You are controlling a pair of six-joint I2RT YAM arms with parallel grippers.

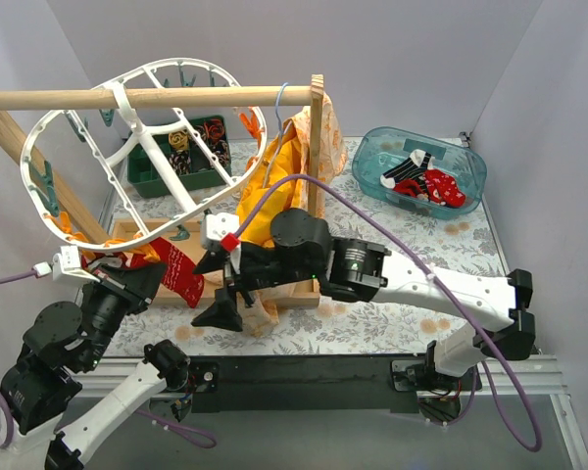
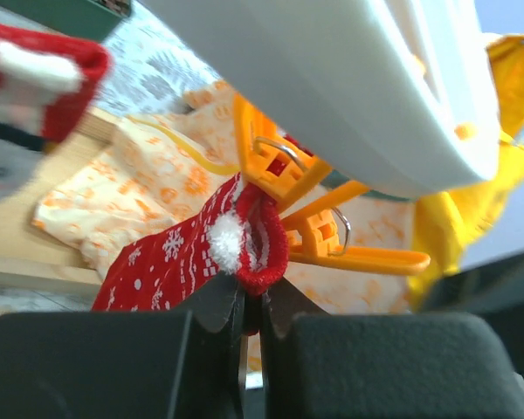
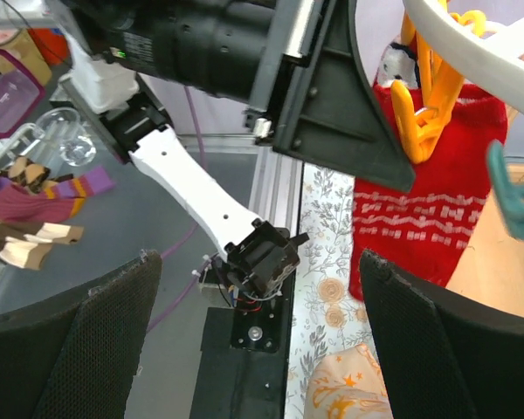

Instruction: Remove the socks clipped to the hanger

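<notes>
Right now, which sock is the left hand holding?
The red snowflake sock clipped under the orange peg; the left hand is shut on its cuff. Another sock still hangs from the hanger; others lie loose in the teal bin.

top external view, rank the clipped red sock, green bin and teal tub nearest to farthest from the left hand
1. red sock: pinched in the left hand, at the near left.
2. green bin: behind the hand, at the back left.
3. teal tub: across the table, in the far right corner.
</notes>
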